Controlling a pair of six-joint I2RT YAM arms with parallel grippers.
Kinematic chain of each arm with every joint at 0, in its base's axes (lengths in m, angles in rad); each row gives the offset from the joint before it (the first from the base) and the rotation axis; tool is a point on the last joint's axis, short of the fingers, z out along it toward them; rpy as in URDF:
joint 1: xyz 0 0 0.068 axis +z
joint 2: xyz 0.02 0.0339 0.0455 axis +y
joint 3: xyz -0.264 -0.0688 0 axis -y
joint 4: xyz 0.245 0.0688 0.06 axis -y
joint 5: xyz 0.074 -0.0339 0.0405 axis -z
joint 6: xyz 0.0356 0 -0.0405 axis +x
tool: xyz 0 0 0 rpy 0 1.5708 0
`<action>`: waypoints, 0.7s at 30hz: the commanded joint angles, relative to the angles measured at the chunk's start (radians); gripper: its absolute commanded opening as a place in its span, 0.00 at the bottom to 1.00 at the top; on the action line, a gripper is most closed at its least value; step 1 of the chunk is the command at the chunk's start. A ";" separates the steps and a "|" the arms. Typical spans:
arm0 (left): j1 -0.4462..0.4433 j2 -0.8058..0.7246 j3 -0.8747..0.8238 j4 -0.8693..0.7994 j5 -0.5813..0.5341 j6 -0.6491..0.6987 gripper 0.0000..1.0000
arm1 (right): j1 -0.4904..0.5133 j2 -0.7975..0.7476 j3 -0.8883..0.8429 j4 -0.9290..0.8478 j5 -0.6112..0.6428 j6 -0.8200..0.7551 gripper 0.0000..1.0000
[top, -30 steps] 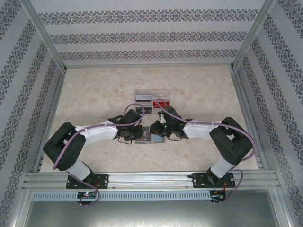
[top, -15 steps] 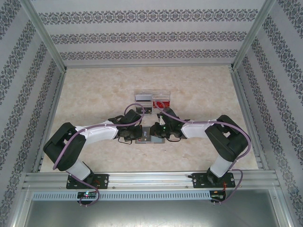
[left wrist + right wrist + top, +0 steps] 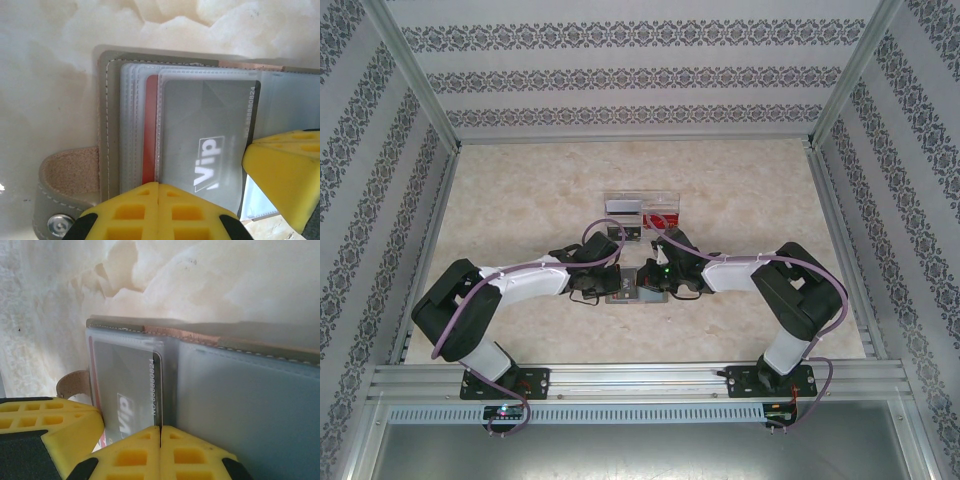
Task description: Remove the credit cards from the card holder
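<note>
Over the card holder (image 3: 107,125) — left claw (image 3: 158,189), right claw (image 3: 161,434) tipped down, closed.

Bright even light, soft shadows, blurred close-ups

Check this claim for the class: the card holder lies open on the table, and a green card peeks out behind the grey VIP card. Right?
Not quite. Behind the grey VIP card sits a red card, not a green one; the left wrist view shows it. The card holder does lie open on the table.
</note>
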 commanded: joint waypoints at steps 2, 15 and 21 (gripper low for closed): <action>-0.008 0.027 -0.010 -0.119 -0.076 -0.035 0.00 | -0.021 -0.033 -0.039 -0.019 -0.002 -0.018 0.00; -0.008 0.041 -0.007 -0.117 -0.071 -0.040 0.00 | -0.053 -0.088 -0.075 -0.027 -0.025 -0.043 0.04; -0.009 0.044 0.010 -0.119 -0.057 -0.028 0.00 | -0.043 -0.052 -0.053 -0.004 -0.042 -0.036 0.11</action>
